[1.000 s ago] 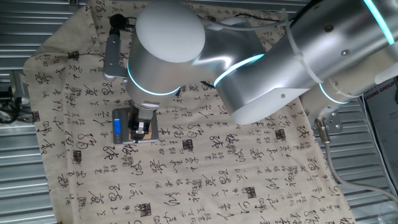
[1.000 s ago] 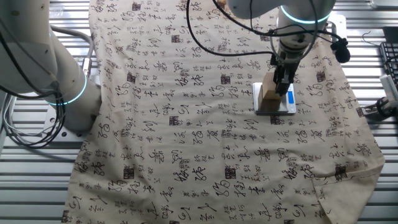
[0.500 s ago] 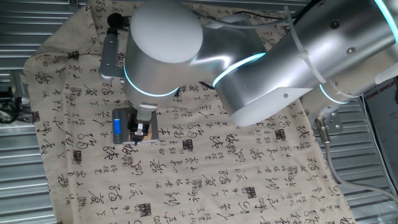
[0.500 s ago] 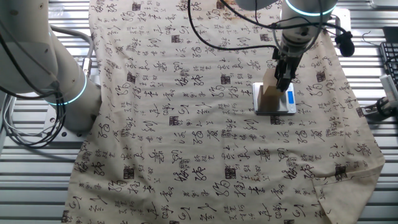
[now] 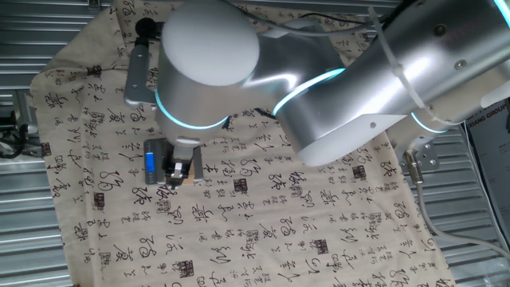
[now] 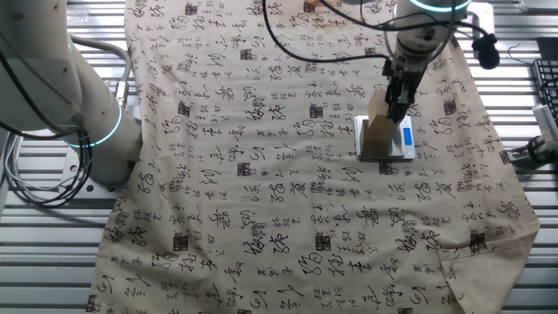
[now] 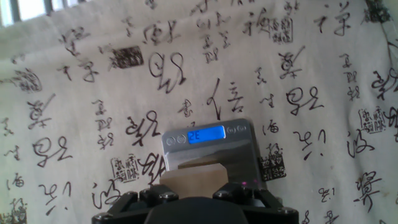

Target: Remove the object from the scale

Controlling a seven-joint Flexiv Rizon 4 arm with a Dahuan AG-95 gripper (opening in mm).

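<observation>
In one fixed view you see the gripper (image 5: pixel 178 170) over the scale (image 5: pixel 154 163). In the other, it is clamped on the block (image 6: pixel 378 129), lifted above the scale. In the hand view the block (image 7: pixel 194 180) looks light and stiff; keep hold of its flat sides.

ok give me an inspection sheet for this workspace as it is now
surface: table under a cloth printed with calligraphy, wrinkled near its edges
job's things: tan block held over the grey scale; whether it touches the platform is unclear; blue display lit
clutter: nothing seen
grippers: pincer shut on the block, fingers pointing down
cables: black cable looping across the cloth's top; more cables at the left by the arm base
surroundings: ribbed metal tabletop around the cloth
</observation>
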